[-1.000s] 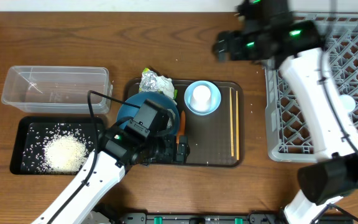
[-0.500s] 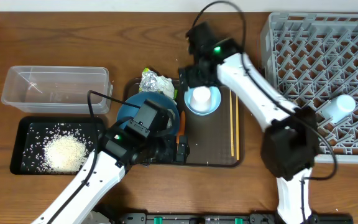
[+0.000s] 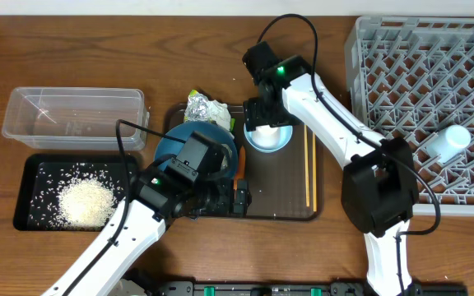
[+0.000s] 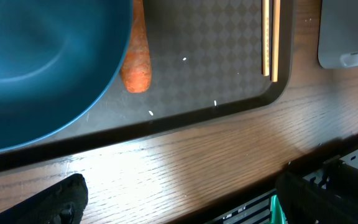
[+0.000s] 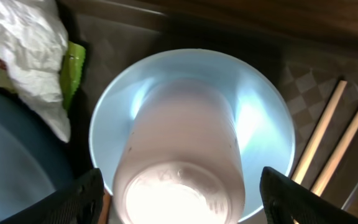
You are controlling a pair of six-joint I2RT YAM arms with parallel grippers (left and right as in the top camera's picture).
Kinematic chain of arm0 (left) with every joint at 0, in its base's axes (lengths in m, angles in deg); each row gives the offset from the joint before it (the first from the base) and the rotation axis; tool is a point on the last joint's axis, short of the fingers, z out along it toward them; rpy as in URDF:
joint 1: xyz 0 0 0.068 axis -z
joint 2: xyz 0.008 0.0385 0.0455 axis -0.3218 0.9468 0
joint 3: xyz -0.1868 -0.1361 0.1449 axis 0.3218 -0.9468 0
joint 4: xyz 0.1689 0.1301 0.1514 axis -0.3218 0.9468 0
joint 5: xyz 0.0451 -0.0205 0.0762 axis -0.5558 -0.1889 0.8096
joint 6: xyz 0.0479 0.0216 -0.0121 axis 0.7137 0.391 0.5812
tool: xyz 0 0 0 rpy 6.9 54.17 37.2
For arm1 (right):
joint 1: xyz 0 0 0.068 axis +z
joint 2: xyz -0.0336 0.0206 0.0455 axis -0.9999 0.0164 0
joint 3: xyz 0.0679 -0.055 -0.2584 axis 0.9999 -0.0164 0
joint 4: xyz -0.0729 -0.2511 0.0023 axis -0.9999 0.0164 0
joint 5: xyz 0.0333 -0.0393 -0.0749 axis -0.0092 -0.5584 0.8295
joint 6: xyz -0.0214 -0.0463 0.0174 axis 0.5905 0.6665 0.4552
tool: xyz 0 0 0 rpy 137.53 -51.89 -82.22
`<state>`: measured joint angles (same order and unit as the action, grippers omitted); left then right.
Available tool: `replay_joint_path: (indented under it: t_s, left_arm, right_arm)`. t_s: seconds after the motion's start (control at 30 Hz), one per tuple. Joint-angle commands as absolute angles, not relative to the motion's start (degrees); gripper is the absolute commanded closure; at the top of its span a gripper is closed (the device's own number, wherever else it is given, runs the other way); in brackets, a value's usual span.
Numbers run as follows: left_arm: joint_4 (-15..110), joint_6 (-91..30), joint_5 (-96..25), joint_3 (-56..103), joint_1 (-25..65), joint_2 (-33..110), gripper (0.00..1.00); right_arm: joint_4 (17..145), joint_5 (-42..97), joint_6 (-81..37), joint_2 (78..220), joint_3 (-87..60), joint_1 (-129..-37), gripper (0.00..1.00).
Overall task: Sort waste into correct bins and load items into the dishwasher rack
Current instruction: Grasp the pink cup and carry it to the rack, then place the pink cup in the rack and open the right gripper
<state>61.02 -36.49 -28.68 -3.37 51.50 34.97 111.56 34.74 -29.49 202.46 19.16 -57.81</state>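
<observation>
Straddling the whitish cup standing in the small light blue bowl, the right tool is closing.

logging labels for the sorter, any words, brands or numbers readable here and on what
No text can be read in any view.
foil wrapper: coloured print, too blurred to read.
whitish cup: faint marks on its top, too blurred to read.
</observation>
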Motion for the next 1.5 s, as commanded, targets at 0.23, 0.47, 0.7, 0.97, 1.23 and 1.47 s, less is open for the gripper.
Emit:
replay_joint_path:
  t_s: [0.23,0.47,0.7,0.97,1.23,1.47]
  left_arm:
    - [61.2,-36.6,-27.9,-3.4,51.4,35.3,0.0]
    - [61.2,-36.6,-28.0,-3.4,51.4,35.3,0.0]
    - [61.2,-36.6,-28.0,-3.4,51.4,35.3,0.0]
    - [61.2,-36.6,-28.0,-3.4,51.4,35.3,0.0]
    - [61.2,-36.6,-28.0,-3.4,51.4,35.3,0.0]
    - [61.2,-36.6,-28.0,-3.4,51.4,35.3,0.0]
  right_arm:
    - [108.8,35.7,-30.4,202.1,16.9,-57.2,0.29]
    - [108.8,36.9,-30.4,202.1,17.0,-57.2,0.47]
    - [109.9,36.9,-30.3,200.9,19.3,-58.0,0.59]
    - [115.5,36.9,-27.0,194.7,27.2,-63.7,0.59]
    - [121.1,38.5,-24.1,185.7,33.3,-77.7,0.58]
    - [121.5,40.6,-22.6,181.8,33.2,-97.1,0.56]
